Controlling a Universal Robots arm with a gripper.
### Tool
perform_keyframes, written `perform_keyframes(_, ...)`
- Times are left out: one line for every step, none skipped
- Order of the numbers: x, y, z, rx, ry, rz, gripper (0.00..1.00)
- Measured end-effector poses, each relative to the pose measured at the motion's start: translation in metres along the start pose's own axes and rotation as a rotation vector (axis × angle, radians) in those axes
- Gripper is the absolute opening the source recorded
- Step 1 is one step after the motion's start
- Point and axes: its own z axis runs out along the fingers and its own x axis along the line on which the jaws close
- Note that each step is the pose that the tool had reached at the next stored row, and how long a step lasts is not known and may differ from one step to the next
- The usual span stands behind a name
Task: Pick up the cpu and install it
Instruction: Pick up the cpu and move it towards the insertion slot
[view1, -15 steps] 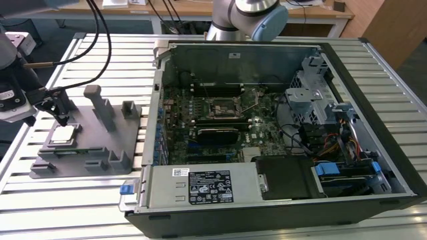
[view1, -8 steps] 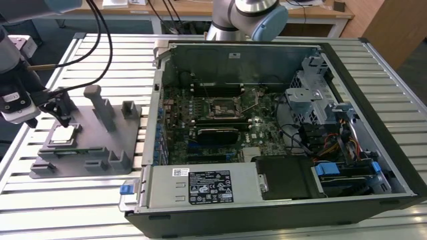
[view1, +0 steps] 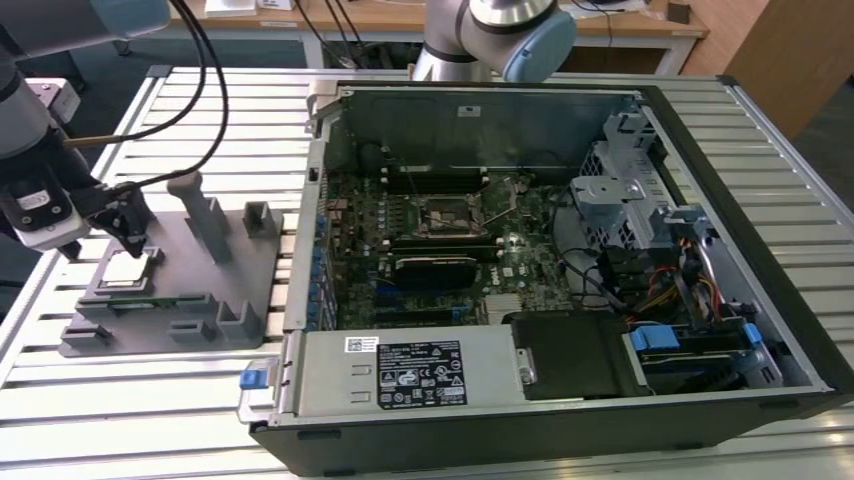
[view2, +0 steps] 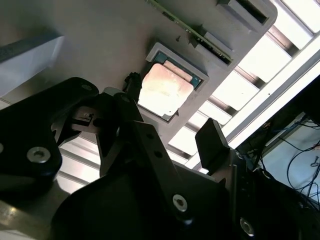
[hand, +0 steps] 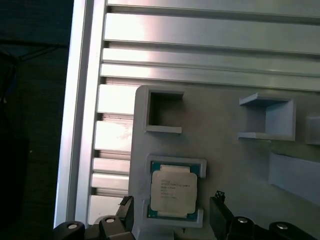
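One cpu (hand: 172, 192), seated flat, metal top up, in a framed recess near a corner of the one grey fixture block (hand: 225, 165). One gripper (hand: 172, 207) just above the block, its two fingers (hand: 218, 207) apart, one to either side of the cpu, neither closed on it. Two square pockets (hand: 162, 111) on the block beyond the cpu. Bare bench (hand: 200, 30) slats past the block's nearest edges. One open computer case (view1: 534, 440) beside the block, on the exterior view's right.
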Motion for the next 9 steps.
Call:
perform_keyframes(0.0000, -0.0001, 0.0018, 0.0000, 0.0000, -0.001, 0.70)
perform_keyframes(-0.0001, -0.0001, 0.0034, 0.0001, 0.0000, -0.001, 0.70)
perform_keyframes(-0.0002, -0.0001, 0.0048, 0.0000, 0.0000, -0.001, 0.70)
perform_keyframes(-0.0003, -0.0001, 0.0061, 0.0000, 0.0000, -0.001, 0.70)
perform_keyframes(-0.0005, -0.0002, 0.0075, 0.0000, 0.0001, -0.001, 0.70)
perform_keyframes(-0.0007, -0.0003, 0.0091, 0.0000, 0.0000, -0.001, 0.70)
perform_keyframes(-0.0009, -0.0004, 0.0106, 0.0001, 0.0000, -0.001, 0.70)
perform_keyframes(-0.0010, -0.0004, 0.0120, 0.0000, 0.0000, -0.001, 0.70)
perform_keyframes(-0.0012, -0.0005, 0.0134, 0.0000, -0.0002, 0.001, 0.70)
